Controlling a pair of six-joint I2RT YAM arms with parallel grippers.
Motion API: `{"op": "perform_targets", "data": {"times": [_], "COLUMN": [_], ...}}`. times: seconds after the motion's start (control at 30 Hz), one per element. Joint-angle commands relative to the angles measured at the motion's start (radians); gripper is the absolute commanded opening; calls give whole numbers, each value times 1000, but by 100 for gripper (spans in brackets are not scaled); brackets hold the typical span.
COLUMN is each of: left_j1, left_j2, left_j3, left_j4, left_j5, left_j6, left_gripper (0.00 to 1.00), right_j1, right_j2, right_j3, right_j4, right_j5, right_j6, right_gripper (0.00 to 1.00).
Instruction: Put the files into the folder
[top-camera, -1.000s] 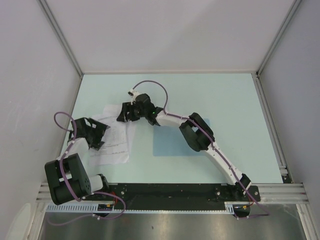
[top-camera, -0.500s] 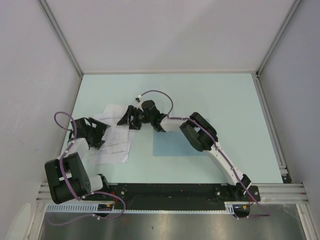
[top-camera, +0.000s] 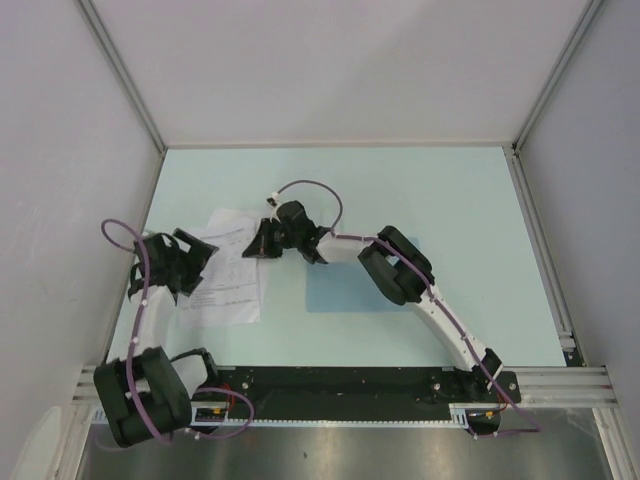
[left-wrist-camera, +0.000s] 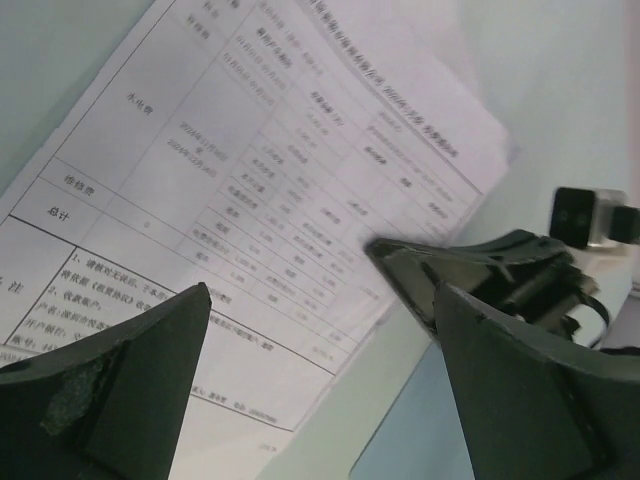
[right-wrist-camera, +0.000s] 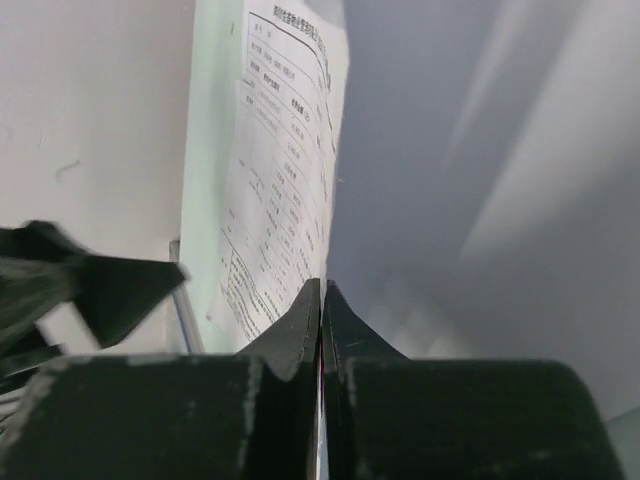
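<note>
Two hands are working over the near-left part of the counter (top-camera: 450, 200).

Right hand (top-camera: 252, 249): reached across to the left, fingers pressed together. It is pinching the right edge of the sheets (top-camera: 228, 285). From its own camera, the right hand (right-wrist-camera: 320, 292) has the thin paper edge running straight into its closed tips. The printed face of the sheets (right-wrist-camera: 285, 170) shows to the left and a shaded plain face to the right. The pinched edge looks curled up off the counter.

Left hand (top-camera: 195, 270): fingers spread wide, poised over the left side of the sheets. From its own camera, the left hand (left-wrist-camera: 322, 295) frames the sheets (left-wrist-camera: 250, 150), with printed tables and small black text between its fingers. Neither finger touches the paper. The tip of my right hand shows there too, at the paper's right edge.

Sheets: white and slightly fanned, more than one corner showing from above. They lie between my two hands.

Folder (top-camera: 335, 292): a pale-blue rectangle, flat on the counter to the right of the sheets and partly under my right forearm. A strip of bare counter separates it from the sheets, so they lie outside it.
</note>
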Motion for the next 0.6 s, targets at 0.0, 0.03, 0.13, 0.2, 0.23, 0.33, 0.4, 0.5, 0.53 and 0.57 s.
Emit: {"op": "perform_targets", "data": {"times": [0.0,0.03,0.13,0.2,0.23,0.33,0.4,0.5,0.53,0.57], "left_j1": [-40,-57,-165,-268,-309,-462,-563,-658,-677,-694], "left_j2": [-141,-158,-187,-175,-170,-138,-124,-78,-63,-40], "left_j3": [160,184,278,321,328,348,344,336,335,329], "left_j4": [-87,-111,-151,-159,-159,-158,-127,-98,-89,-78], "left_j5": [-5,-2,-26,-28,-31,-54,-74,-78,-69,-52], "left_j6": [109,122,162,169,171,166,169,182,183,185], "left_gripper": [100,99,100,99,99,99,99,99,99,99], "right_j1": [3,-9,-64,-95,-112,-155,-175,-172,-167,-155], "right_j2": [-157,-196,-372,-479,-574,-772,-858,-1029,-1066,-1130], "right_j3": [111,101,-69,-299,-386,-661,-860,-1057,-1103,-1142], "right_j4": [-216,-271,-248,-182,-134,-73,-21,6,-8,-28], "right_j5": [94,130,177,208,245,352,445,640,692,751], "right_j6": [-146,-142,-82,-21,51,160,215,330,362,457], "right_gripper": [0,0,0,0,0,0,0,0,0,0]}}
